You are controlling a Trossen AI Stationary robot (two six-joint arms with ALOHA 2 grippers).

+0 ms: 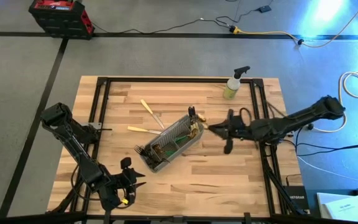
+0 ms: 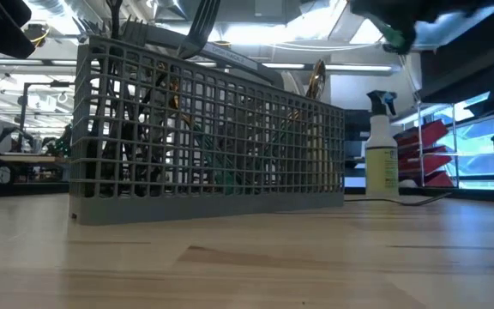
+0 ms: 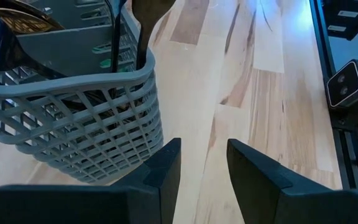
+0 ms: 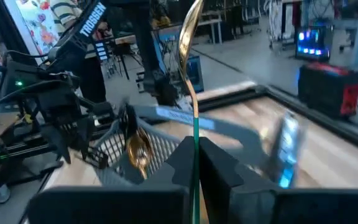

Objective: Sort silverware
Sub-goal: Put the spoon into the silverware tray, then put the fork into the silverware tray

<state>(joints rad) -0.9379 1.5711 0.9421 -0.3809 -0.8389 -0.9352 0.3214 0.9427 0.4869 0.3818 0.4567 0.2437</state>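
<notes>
The grey mesh caddy stands mid-table with several pieces of silverware upright in it; it also shows in the low view and the left wrist view. Two cream-handled pieces lie flat on the table beyond the caddy's left side. My right gripper is just right of the caddy's far end, shut on a green-handled, gold-headed piece. My left gripper is open and empty near the table's front edge, its fingers close to the caddy's near end. My right gripper pinches the piece's green handle between its two fingers. The handle crosses between the fingers, and the gold head sticks up above the gripper. The piece is lifted clear of the table and the caddy.
A yellow-green spray bottle stands at the table's far right, also in the low view. Bare wood lies in front of and right of the caddy. A black frame rail runs along the table's right side.
</notes>
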